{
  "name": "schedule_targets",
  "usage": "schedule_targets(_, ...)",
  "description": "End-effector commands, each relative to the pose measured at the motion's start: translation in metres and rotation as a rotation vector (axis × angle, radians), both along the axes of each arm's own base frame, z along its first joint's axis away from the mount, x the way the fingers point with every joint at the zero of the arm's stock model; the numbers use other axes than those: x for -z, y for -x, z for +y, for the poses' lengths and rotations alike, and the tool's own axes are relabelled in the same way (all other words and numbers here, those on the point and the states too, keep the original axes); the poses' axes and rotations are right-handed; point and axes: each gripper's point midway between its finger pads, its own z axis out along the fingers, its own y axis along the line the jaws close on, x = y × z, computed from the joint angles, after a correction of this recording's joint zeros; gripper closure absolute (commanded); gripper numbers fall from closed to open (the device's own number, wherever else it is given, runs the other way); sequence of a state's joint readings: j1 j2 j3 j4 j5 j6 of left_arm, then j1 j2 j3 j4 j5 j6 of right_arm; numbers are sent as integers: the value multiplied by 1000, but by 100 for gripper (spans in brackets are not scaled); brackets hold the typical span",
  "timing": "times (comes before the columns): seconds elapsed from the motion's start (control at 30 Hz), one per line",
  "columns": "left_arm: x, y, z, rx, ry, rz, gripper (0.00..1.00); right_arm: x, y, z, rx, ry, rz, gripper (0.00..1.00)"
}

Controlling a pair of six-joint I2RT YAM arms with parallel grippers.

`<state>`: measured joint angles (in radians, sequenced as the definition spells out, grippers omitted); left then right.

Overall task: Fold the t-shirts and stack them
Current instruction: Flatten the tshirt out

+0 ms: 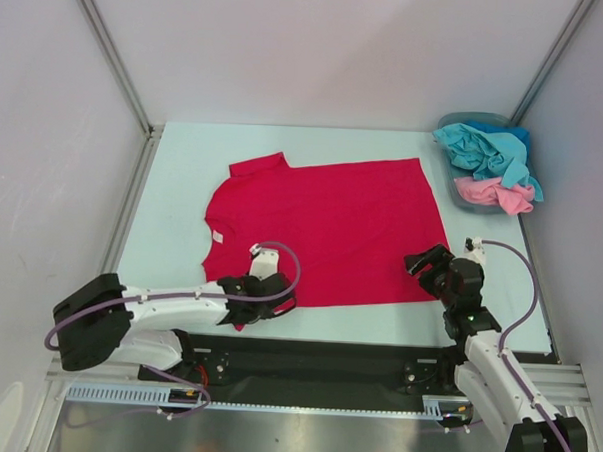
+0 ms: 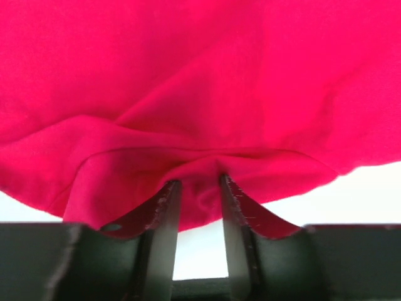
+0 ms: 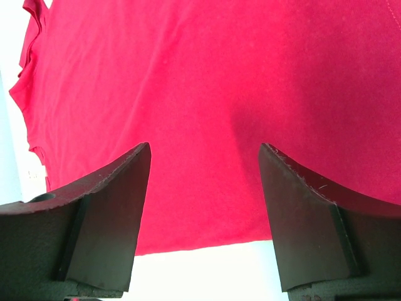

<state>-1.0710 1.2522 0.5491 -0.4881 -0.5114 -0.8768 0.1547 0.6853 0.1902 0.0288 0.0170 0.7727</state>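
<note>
I see my left pincer (image 2: 196,182) pinching a bunch of the red shirt (image 1: 332,222) at its near edge. My right pincer (image 3: 203,150) hangs wide open over the shirt.

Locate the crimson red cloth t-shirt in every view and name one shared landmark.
Top external: crimson red cloth t-shirt spread flat mid-table, collar leftward.
Left wrist: fills the upper frame, a fold bunched at the left gripper.
Right wrist: fills most of the frame beyond the open right gripper.
Shared landmark: its near edge against the pale table.
</note>
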Motion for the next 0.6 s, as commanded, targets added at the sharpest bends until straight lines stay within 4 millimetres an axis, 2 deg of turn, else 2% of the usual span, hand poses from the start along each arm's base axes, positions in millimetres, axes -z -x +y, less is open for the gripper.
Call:
schedule_targets(0.0,-7,-9,-10,21,-6,-11,66,-11,-3,-1,-5,6,-35,26)
schedule_targets(0.1,-7,-11,-13,26,-13,-10,80,-11,-3,-1,-4,8,-35,26)
schedule_targets(0.13,-8,-11,-13,27,-15,-9,90,-11,-3,-1,-2,7,-35,26)
schedule_targets(0.2,-10,-11,-11,23,-19,-15,98,-11,-3,-1,-3,5,-35,26)
schedule_targets(0.37,-23,-15,-11,10,-6,-41,100,-8,-4,-1,-2,1,-28,26)
schedule_targets(0.47,-38,-19,-14,4,12,-61,100,-7,-6,0,-3,0,-28,26)
schedule_targets(0.57,-62,-25,-23,6,50,-95,100,-4,-7,0,3,-4,-23,26)
